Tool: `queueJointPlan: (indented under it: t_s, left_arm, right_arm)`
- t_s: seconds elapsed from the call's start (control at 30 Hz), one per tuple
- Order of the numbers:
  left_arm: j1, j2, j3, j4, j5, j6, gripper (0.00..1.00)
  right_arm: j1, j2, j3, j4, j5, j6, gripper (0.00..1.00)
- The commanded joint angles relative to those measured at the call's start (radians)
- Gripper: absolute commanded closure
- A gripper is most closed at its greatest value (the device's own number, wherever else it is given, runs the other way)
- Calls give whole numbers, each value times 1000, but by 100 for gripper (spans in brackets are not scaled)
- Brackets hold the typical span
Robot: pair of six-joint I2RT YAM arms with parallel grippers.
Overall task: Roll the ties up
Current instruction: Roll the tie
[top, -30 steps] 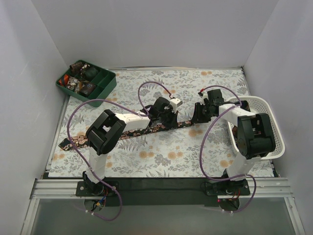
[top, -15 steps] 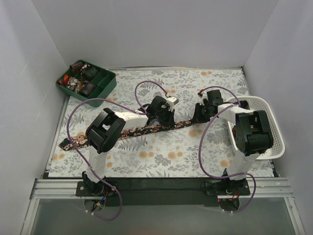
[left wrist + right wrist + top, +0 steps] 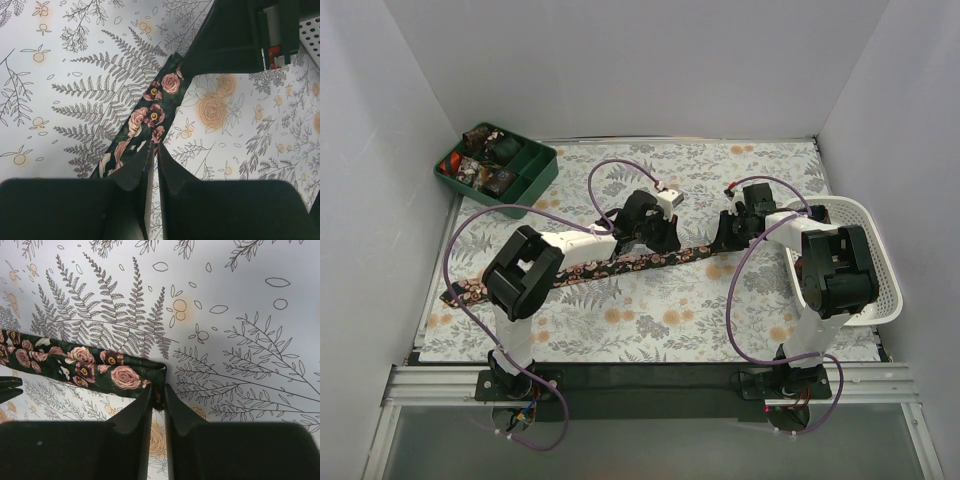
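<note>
Under inspection, the tie [image 3: 470, 290]: lies stretched flat on the tabletop [image 3: 650, 330], on a pale sheet printed with ferns and flowers. Runs diagonally from the near left towards the centre right. Shows dark fabric with pinkish roses in both wrist views.

Left hand [image 3: 660, 245]: hangs over the right part of the tie, short of its right end. Closed down to a thin slit in its own wrist view, with the fingertips [image 3: 132, 172] at the tie's edge and the strip passing beneath one of them. Cannot tell whether any fabric is pinched.

Right hand [image 3: 725, 240]: sits at the tie's right end, just right of the left hand and apart from it. Clenched on the squared end of the tie, with a dark sliver of fabric between the fingers.

Green tray [image 3: 542, 172]: stands at the far left corner, well apart from both hands. Holds coiled ties [image 3: 480, 160] in its left compartments, packed side by side.

White basket [image 3: 865, 215]: stands at the right edge, beside the right arm, apart from the tie. Interior largely hidden by the arm; contents not determinable.
</note>
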Motion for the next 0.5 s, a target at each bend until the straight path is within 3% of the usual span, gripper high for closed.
queueJointPlan:
  t_s: [0.0,0.47]
  left_arm:
    - [-9,-36,9,17,36,-18,91]
    - [-14,82,49,21,23,4,95]
  right_arm:
    - [-2,8,28,11,-5,11,83]
    - [-2,-6,28,-3,6,12,89]
